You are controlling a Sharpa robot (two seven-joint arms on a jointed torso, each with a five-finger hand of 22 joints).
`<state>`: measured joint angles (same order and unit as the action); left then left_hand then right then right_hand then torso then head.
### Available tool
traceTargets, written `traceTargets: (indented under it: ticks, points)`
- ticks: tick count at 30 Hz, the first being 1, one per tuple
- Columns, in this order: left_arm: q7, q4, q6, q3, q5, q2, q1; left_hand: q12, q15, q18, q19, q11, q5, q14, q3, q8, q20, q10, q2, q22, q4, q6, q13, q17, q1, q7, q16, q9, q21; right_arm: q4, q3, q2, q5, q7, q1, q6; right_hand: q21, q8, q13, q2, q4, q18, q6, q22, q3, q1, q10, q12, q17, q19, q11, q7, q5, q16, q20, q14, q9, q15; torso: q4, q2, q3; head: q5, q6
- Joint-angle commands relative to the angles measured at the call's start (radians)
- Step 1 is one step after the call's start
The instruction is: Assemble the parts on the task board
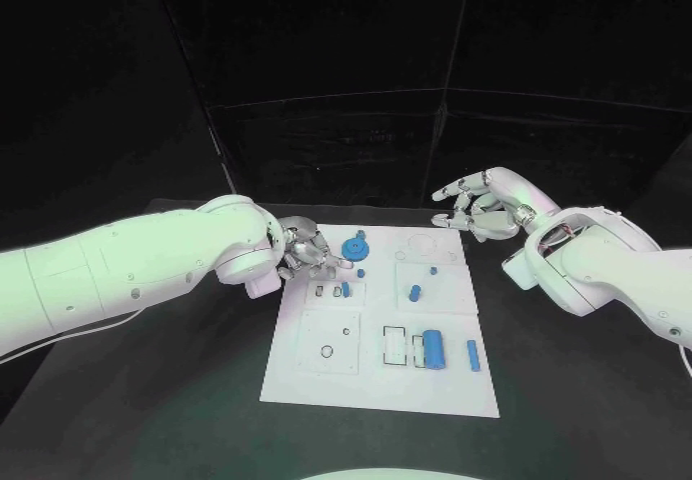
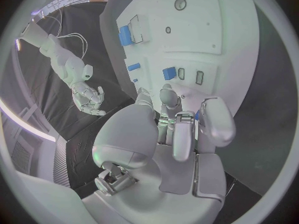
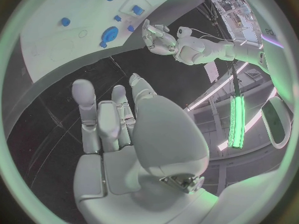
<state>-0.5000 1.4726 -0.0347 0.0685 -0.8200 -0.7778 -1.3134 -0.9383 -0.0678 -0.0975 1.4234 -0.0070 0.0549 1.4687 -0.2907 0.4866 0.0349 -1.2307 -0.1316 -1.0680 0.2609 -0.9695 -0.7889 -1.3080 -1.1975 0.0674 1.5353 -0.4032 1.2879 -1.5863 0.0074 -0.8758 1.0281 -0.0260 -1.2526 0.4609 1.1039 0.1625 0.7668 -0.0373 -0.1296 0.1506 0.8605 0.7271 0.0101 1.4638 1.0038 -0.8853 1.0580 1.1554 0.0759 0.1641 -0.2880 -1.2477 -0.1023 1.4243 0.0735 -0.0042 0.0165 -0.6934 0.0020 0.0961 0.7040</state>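
your task board [image 1: 325, 380] is a white plate with outlined recesses and small blue parts [image 1: 437, 349] scattered on it. left hand [image 1: 307, 252] curls over its edge, grasp unclear; right hand [image 1: 485, 208] hangs spread, holding nothing.

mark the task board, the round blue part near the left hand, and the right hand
task board [image 1: 433, 395], head view, bare near edge.
round blue part [image 1: 355, 246], head view, middle of its disc.
right hand [image 1: 488, 208], head view, palm.

Dark panelled walls [image 1: 433, 120] rise behind the black table [image 1: 173, 400]; glowing strip lights [image 3: 236, 119] hang nearby.
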Motion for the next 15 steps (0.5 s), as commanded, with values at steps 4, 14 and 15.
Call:
traceTargets:
  ticks: [4,14,15]
  points:
    - [-0.105,-0.025,-0.075,0.002,-0.132,0.042,-0.012,-0.07,-0.008,0.026,0.034,-0.003,-0.002,0.101,-0.007,0.031,-0.002,-0.029,0.0,-0.098,0.016,0.011,-0.076,-0.259,-0.004,-0.005,0.033,-0.028,0.059,0.028,0.001,0.011,-0.178,-0.128,-0.005,0.078,-0.16,0.005,-0.099,-0.005,-0.013,0.032,-0.008,-0.195,-0.01,0.025,-0.013,0.078,-0.136,-0.067,0.003,0.005,-0.035,0.131,-0.001,-0.039,-0.005,0.002,0.0013,0.004,0.0031,-0.001,0.003]
    - [-0.116,-0.058,-0.108,0.051,-0.141,0.098,-0.04,-0.112,-0.01,0.032,0.045,-0.007,-0.002,0.102,-0.014,0.056,-0.005,-0.046,0.001,-0.141,0.021,0.017,-0.121,-0.263,0.005,-0.009,0.035,-0.052,0.085,0.045,0.001,0.03,-0.204,-0.137,-0.005,0.081,-0.227,0.009,-0.156,-0.011,-0.028,0.034,-0.021,-0.245,-0.02,0.034,-0.029,0.104,-0.23,-0.068,0.008,0.01,-0.044,0.231,-0.006,-0.077,-0.005,0.008,0.0036,0.001,0.0032,0.005,0.013]
    - [-0.116,-0.061,-0.112,0.055,-0.141,0.102,-0.042,-0.113,-0.01,0.032,0.045,-0.007,-0.002,0.102,-0.014,0.057,-0.005,-0.047,0.001,-0.142,0.022,0.018,-0.122,-0.263,0.006,-0.009,0.035,-0.053,0.086,0.045,0.001,0.031,-0.204,-0.137,-0.005,0.081,-0.232,0.01,-0.161,-0.012,-0.029,0.034,-0.022,-0.248,-0.021,0.035,-0.031,0.106,-0.24,-0.069,0.009,0.01,-0.044,0.241,-0.006,-0.082,-0.005,0.008,0.0036,0.001,0.0028,0.004,0.015]
